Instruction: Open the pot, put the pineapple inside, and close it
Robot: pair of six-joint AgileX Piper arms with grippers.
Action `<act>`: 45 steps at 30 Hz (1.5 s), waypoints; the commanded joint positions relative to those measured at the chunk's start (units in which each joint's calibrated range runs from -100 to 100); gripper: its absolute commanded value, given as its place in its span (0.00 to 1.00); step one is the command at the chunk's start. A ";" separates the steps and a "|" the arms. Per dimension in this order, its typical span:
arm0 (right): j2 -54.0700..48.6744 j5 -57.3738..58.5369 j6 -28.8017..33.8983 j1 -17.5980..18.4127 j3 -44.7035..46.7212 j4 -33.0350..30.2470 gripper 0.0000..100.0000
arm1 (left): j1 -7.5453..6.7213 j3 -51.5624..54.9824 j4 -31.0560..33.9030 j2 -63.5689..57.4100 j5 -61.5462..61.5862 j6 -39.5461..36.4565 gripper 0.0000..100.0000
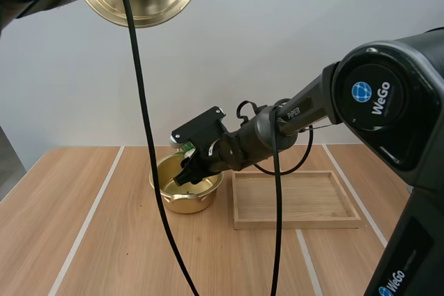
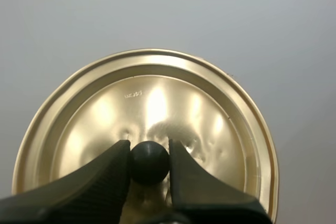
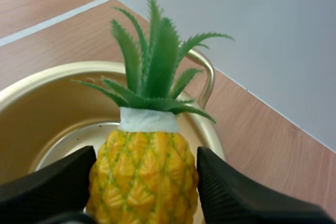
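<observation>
Our right gripper (image 3: 145, 162) clamps the pineapple (image 3: 142, 182) over the open pot (image 3: 31, 95) while our left gripper (image 2: 149, 156) holds the lid (image 2: 157, 98) aloft by its knob (image 2: 149, 165); an off-centre release could topple the fruit.

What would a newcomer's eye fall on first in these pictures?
First, the round golden metal lid, high above the table, its black knob pinched in the left gripper. Next, the yellow pineapple with a green leafy crown, held by the right gripper at the mouth of the open golden pot, beside the wooden tray.
</observation>
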 commanded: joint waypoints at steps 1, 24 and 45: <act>-0.23 -1.69 -0.30 0.23 -0.33 -0.45 0.00 | -0.17 -0.50 -0.47 -0.32 -1.32 -0.42 0.00; 4.29 -1.60 -0.13 1.06 -0.33 -0.45 0.00 | -0.17 -0.50 -0.47 -0.32 -1.32 -0.42 0.00; 4.29 -1.60 -0.13 1.07 -0.33 0.01 0.00 | -0.17 -0.50 -0.47 -0.32 -1.32 -0.42 0.00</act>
